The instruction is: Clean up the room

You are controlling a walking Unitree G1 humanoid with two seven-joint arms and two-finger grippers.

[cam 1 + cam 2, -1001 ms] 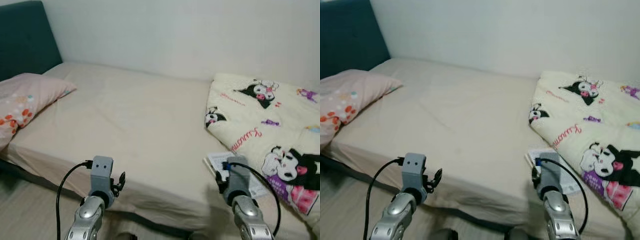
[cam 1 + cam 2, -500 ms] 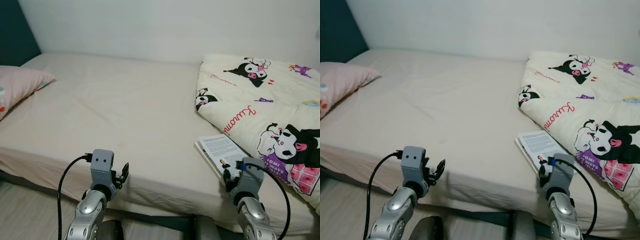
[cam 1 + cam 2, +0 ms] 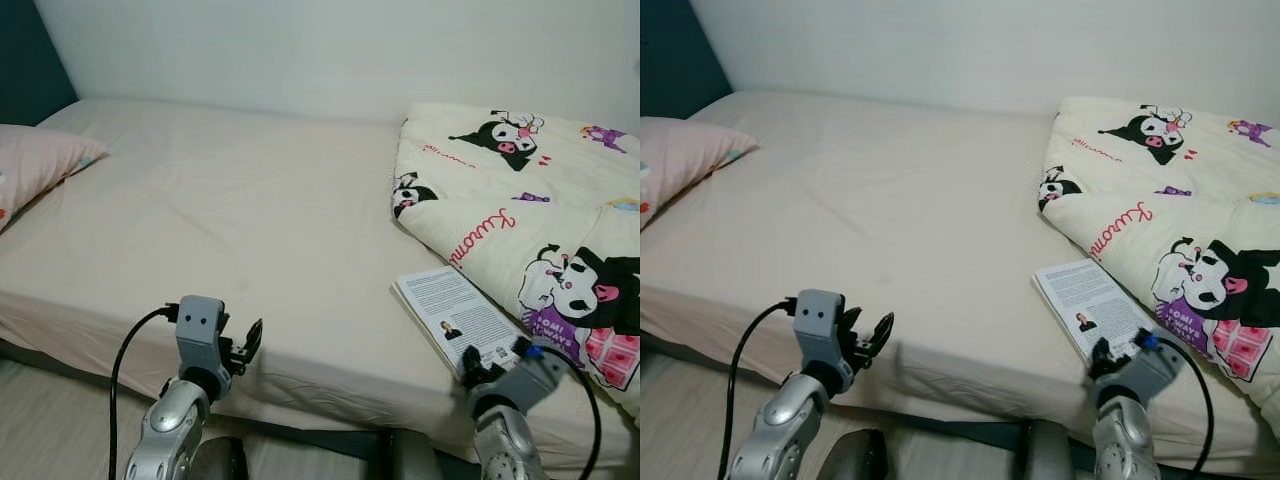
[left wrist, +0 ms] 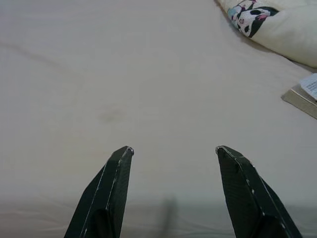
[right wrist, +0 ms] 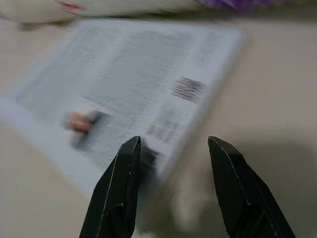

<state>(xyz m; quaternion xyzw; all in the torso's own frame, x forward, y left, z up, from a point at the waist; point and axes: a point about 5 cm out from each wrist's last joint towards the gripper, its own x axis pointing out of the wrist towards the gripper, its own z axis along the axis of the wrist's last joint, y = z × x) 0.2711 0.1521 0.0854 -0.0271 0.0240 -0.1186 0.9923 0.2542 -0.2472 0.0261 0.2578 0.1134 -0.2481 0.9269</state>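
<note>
head eyes overlooking bed (image 3: 250, 230), wrist views close above it

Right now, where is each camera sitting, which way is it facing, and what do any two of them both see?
Left and right eye views: on the head, looking down at the bed; both arms show, left gripper and right gripper.
Left wrist view: along open fingers over the sheet.
Right wrist view: along open fingers at the book, blurred.
Shared: the book and the cartoon blanket show in the eye and wrist views.

A pink pillow (image 3: 35, 160) lies far left of the left pincer (image 4: 173, 151), a dark headboard (image 3: 30, 55) behind it, a white wall (image 3: 330, 45) beyond.
</note>
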